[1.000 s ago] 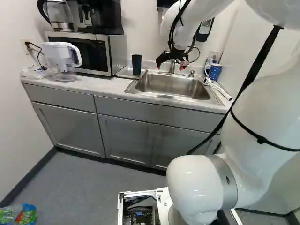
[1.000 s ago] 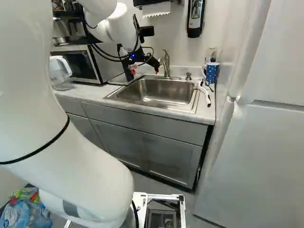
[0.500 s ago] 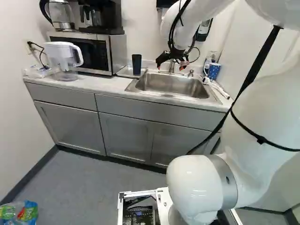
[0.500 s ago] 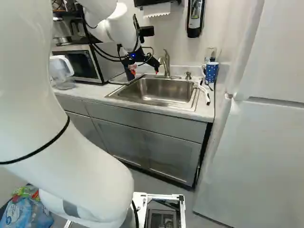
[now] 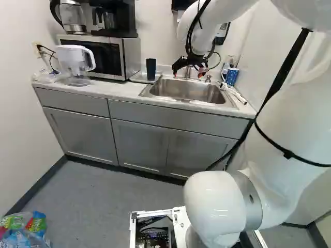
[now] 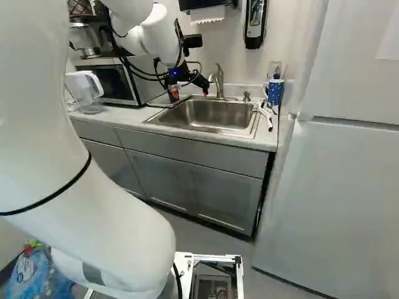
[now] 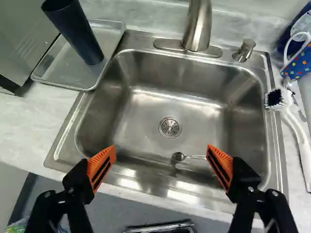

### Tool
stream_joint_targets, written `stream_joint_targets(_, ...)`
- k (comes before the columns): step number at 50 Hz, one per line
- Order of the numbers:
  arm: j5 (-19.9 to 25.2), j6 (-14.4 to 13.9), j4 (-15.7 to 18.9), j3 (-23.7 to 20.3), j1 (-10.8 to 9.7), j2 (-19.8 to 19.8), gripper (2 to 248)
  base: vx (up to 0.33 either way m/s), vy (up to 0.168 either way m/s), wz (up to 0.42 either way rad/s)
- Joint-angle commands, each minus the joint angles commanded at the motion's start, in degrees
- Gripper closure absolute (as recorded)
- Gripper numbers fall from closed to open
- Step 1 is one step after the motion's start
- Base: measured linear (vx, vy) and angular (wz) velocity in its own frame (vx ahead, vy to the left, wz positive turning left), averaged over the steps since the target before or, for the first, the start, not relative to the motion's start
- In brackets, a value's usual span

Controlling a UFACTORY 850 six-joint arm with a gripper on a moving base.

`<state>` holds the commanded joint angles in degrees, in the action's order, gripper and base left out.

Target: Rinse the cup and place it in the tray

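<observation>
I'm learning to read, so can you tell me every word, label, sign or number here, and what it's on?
No word or number can be read surely.
Plastic packs on the floor: print too small.
Wall dispenser: marks too small.
Label beside the mug: too blurred.

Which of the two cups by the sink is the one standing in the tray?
The tall, plain dark cup stands in the tray; the dotted blue mug is across the sink from it, near the white brush.
</observation>
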<state>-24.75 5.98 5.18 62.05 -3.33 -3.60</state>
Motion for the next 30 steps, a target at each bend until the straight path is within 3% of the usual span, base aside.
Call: stream_joint_targets(30, 0.0, 0.0, 0.0, 0.0, 0.0, 0.0, 3, -0.135, -0.002, 0.003)
